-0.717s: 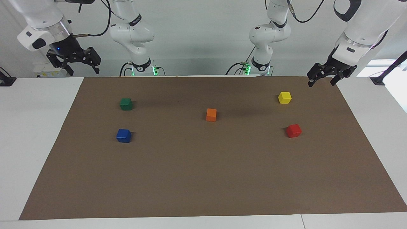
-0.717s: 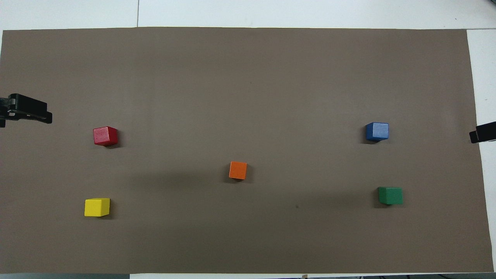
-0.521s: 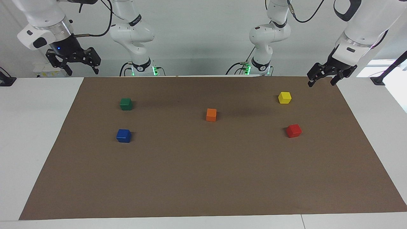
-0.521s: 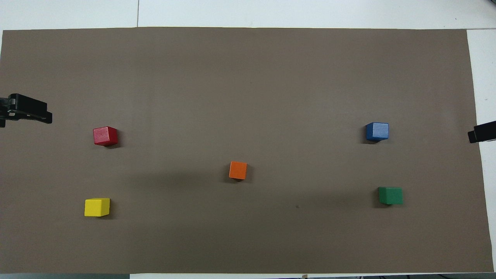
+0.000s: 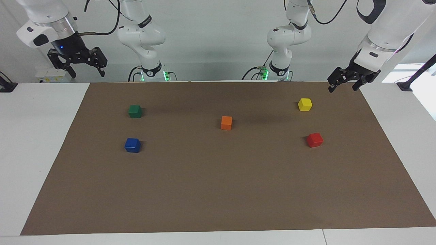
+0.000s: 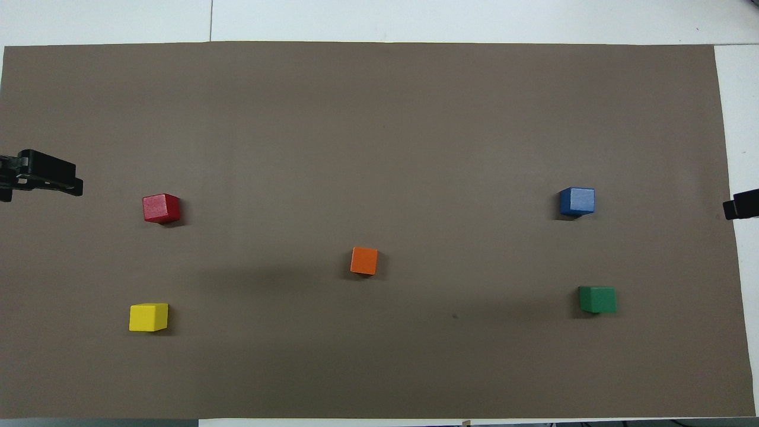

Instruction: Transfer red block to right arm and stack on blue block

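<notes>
The red block (image 5: 314, 140) (image 6: 160, 208) sits on the brown mat toward the left arm's end. Toward the right arm's end of the mat lies the blue block (image 5: 132, 145) (image 6: 577, 201). My left gripper (image 5: 342, 89) hangs open and empty over the mat's edge by the left arm's end, well apart from the red block. One of its fingers (image 6: 53, 178) pokes into the overhead view. My right gripper (image 5: 87, 72), with a small blue light, is raised and open off the mat's edge at the right arm's end, holding nothing.
An orange block (image 5: 226, 123) lies mid-mat. A yellow block (image 5: 305, 104) sits nearer to the robots than the red one, and a green block (image 5: 135, 111) nearer than the blue one. The brown mat (image 5: 218, 190) covers most of the white table.
The right gripper has risen a little. The left gripper has shifted slightly. No block has moved.
</notes>
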Controlling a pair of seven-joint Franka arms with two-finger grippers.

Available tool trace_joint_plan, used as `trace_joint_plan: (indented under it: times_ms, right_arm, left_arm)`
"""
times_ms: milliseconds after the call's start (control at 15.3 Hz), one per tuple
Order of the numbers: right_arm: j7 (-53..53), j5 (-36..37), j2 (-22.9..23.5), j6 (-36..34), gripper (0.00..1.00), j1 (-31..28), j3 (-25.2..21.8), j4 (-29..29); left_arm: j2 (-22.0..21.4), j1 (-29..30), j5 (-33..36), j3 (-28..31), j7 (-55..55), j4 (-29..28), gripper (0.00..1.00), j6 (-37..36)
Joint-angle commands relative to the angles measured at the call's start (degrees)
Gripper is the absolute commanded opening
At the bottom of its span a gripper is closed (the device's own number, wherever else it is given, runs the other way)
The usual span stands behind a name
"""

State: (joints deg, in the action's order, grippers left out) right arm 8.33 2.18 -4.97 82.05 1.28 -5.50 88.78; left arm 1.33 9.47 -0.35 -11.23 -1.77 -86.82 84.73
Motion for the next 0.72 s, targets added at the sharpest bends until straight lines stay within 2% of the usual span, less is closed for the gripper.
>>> trace_joint_plan:
  times_ms: [0,195,651]
  right_arm:
    - [-0.5,1.0,-0.6,0.1,1.00,-0.4,0.7,0.3]
    - [-0.5,1.0,-0.7,0.1,1.00,-0.4,0.7,0.4]
    - [-0.3,1.0,-0.7,-0.1,1.00,-0.4,0.7,0.7]
  left_arm:
    - [-3.5,1.1,-0.8,0.5,-0.1,-7.6,1.00,6.3]
    - [-3.0,1.4,-0.7,0.5,-1.5,-13.2,1.00,12.5]
    - [3.2,1.6,-0.4,0.5,1.7,-22.9,1.00,29.2]
